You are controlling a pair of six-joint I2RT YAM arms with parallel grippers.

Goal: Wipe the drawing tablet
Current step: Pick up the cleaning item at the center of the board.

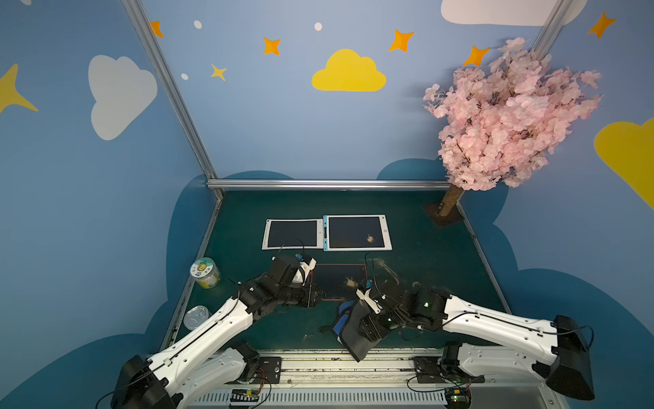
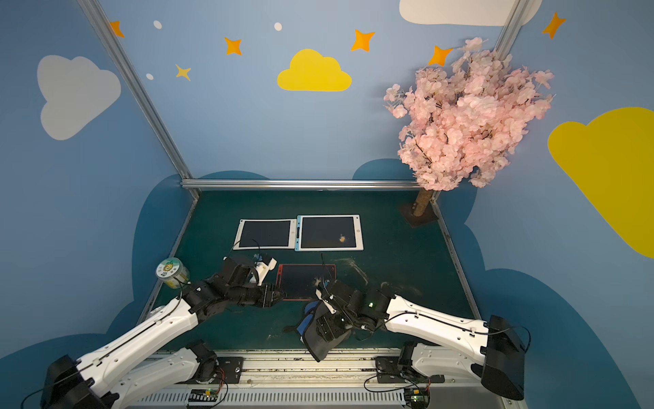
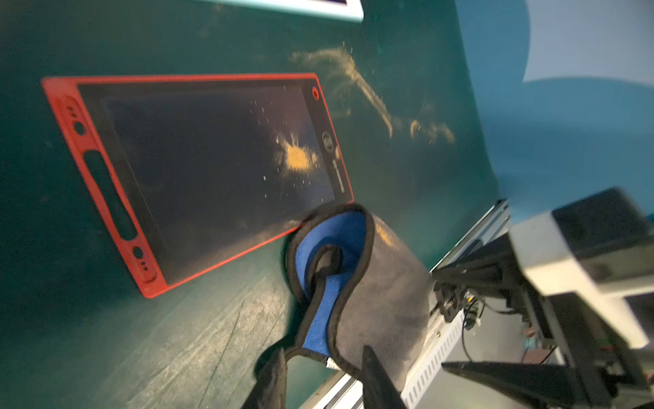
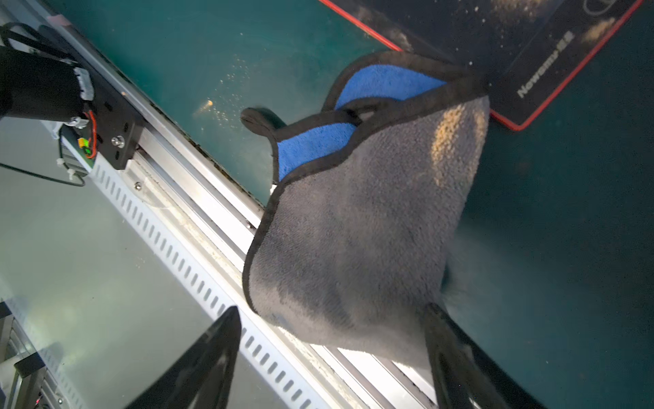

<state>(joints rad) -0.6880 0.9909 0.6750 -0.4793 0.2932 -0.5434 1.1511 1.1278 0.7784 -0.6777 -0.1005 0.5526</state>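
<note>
Left wrist view shows you the red drawing tablet [image 3: 198, 170] flat on the green table [image 3: 106, 336], its yellow powder [image 3: 299, 157] not yet wiped, the cloth [image 3: 382, 283] touching its corner, the right gripper [image 4: 332, 310] wide open, and the left gripper [image 3: 323, 354] narrow and empty.

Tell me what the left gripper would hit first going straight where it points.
The grey-and-blue cloth: it hangs just ahead of the left gripper, its lower edge nearly between the open jaws. Depth is unclear; the red tablet lies beyond.
</note>
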